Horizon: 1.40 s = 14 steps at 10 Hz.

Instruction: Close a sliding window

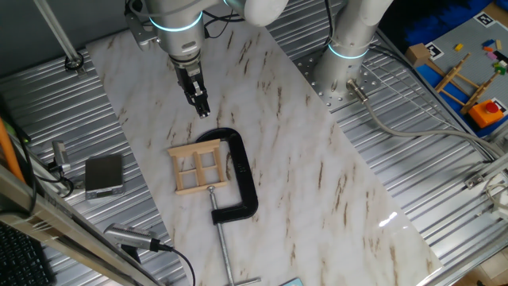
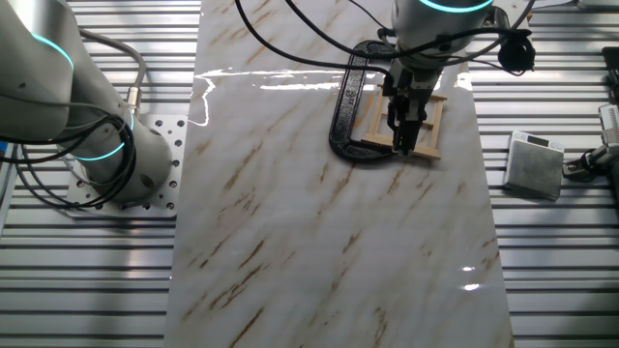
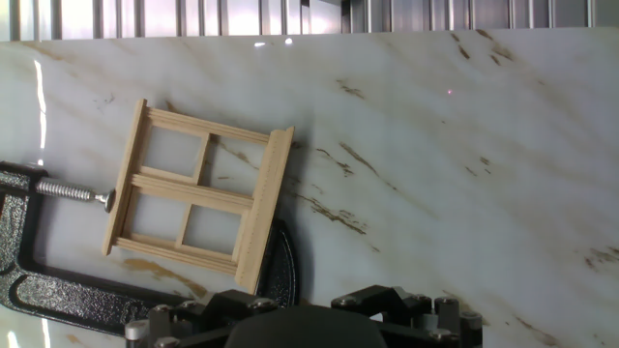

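Note:
The sliding window (image 1: 198,168) is a small pale-wood frame with four panes, lying flat on the marble board (image 1: 317,175). A black C-clamp (image 1: 242,171) wraps its right side and pins it with its screw. My gripper (image 1: 202,108) hangs above the board just beyond the window's far edge, not touching it, and its fingers are wide open and empty. In the other fixed view the gripper (image 2: 406,143) overlaps the window (image 2: 377,121) and clamp (image 2: 340,116). The hand view shows the window (image 3: 198,198) and clamp (image 3: 58,290) to the left; my fingertips are out of sight there.
A small grey box (image 1: 103,175) sits on the ribbed metal table left of the board, also in the other fixed view (image 2: 534,164). A second arm's base (image 1: 345,63) stands at the board's far right. A wooden stick frame with an orange block (image 1: 468,87) lies far right.

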Each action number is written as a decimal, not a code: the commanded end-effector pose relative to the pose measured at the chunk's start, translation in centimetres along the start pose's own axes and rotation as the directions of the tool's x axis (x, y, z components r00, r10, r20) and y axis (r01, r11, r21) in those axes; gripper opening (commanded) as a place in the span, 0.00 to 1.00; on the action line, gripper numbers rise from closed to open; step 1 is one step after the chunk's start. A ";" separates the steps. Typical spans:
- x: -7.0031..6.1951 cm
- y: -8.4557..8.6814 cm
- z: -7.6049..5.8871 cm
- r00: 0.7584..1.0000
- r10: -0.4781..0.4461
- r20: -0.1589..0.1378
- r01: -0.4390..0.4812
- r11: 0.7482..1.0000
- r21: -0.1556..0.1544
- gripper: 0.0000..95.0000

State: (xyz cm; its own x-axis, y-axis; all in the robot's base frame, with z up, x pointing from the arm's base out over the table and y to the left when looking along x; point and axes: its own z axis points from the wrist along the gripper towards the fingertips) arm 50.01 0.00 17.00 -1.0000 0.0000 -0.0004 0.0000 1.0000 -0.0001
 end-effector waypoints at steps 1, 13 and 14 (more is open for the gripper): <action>0.0 0.0 0.0 1.000 -0.019 0.001 0.019 1.000 -0.022 0.00; 0.0 0.0 0.0 1.000 -0.019 -0.003 0.019 1.000 -0.012 0.00; 0.0 0.0 -0.1 1.000 -0.021 -0.003 0.021 1.000 -0.012 0.00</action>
State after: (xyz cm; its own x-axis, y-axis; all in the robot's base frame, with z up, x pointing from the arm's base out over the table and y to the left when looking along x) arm 50.02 0.00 17.03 -0.9998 -0.0221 0.0021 -0.0220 0.9997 0.0115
